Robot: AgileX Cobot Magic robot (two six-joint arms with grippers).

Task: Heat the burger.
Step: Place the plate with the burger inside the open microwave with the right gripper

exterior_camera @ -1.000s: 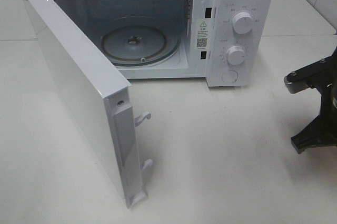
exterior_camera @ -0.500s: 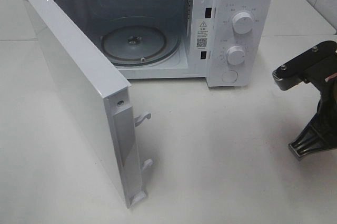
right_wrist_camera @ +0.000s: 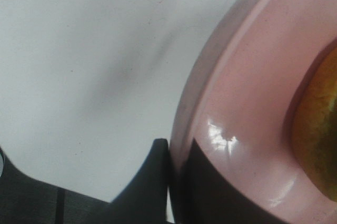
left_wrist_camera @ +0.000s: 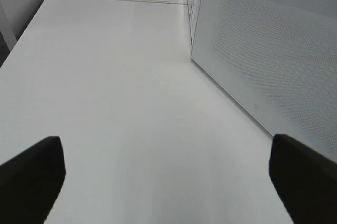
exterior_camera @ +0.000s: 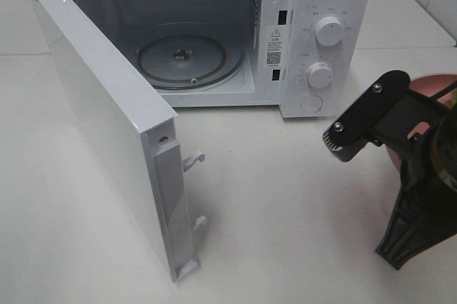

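Observation:
In the right wrist view my right gripper [right_wrist_camera: 176, 179] is shut on the rim of a pink plate [right_wrist_camera: 247, 103]. The burger [right_wrist_camera: 318, 140] on the plate shows only as a brown-yellow bun edge. From the high camera the plate's rim [exterior_camera: 430, 80] peeks out behind the black right arm [exterior_camera: 400, 147] at the right; the burger is hidden there. The white microwave [exterior_camera: 325, 4] stands at the back with its door [exterior_camera: 107, 118] swung wide and its glass turntable [exterior_camera: 189, 60] bare. My left gripper [left_wrist_camera: 166, 174] is open over the table beside the microwave's door, with nothing between its fingers.
The open door juts toward the front left, its latch hooks [exterior_camera: 193, 160] pointing right. The microwave's two knobs [exterior_camera: 328, 31] face the front on its right panel. White tabletop [exterior_camera: 285, 211] lies between the door and the right arm.
The right arm has moved left and further into the high view, bringing the pink plate with it. The microwave and its door have not moved.

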